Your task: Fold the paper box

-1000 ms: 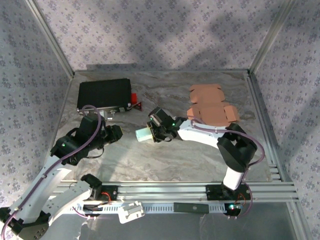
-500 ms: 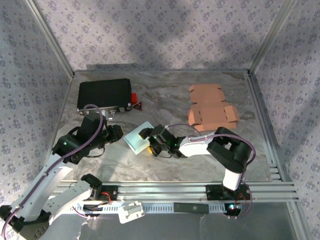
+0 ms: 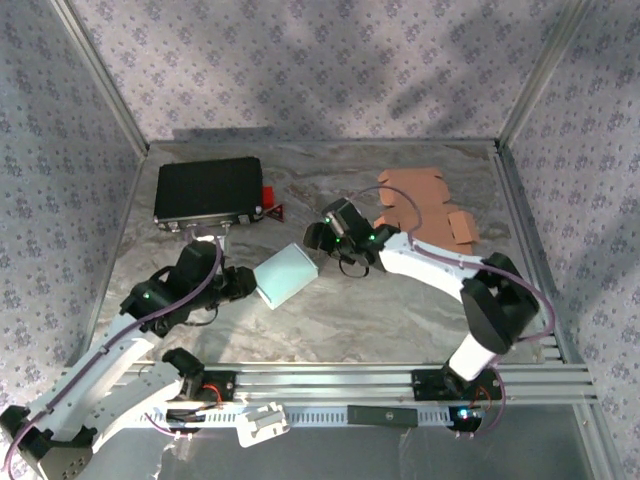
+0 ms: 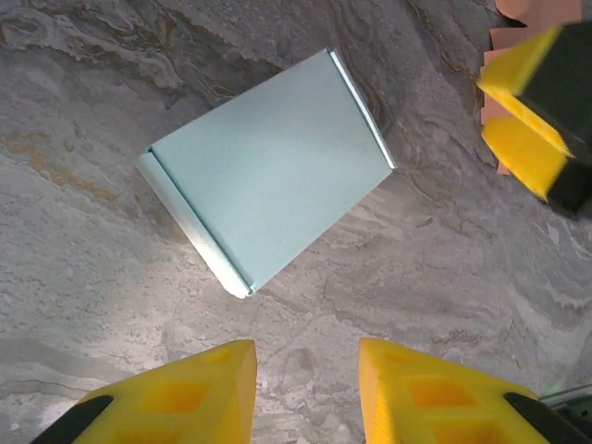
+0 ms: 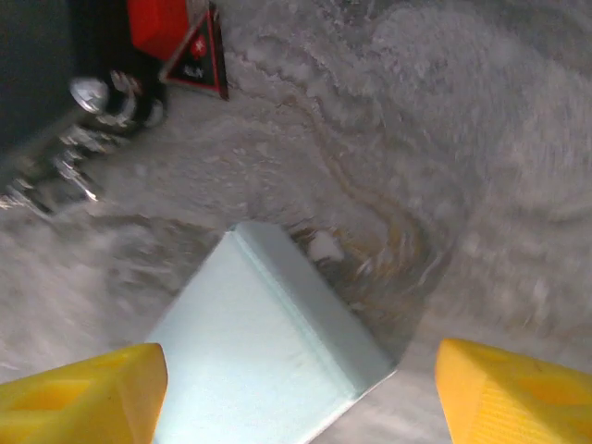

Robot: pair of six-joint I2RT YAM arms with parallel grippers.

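Marbled grey worktop [image 3: 400, 310], walled by floral-patterned panels [image 3: 300, 60], carries the pale paper box [image 3: 286, 275] lying flat between both tools; left tool [image 4: 305, 356] gapes narrowly, empty; right tool [image 5: 296, 365] stands wide, empty.

The left arm [image 3: 115, 345] and the right arm [image 3: 420, 262] are both wearing white shells between black joint housings. A purple-grey cable [image 3: 190, 290] is looping along the left one, and a paler cable is running along the right. Small green lights [image 3: 147, 296] are glowing on both wrists. The fingers [image 4: 176, 398] are showing bright yellow pads with shallow square recesses in them.
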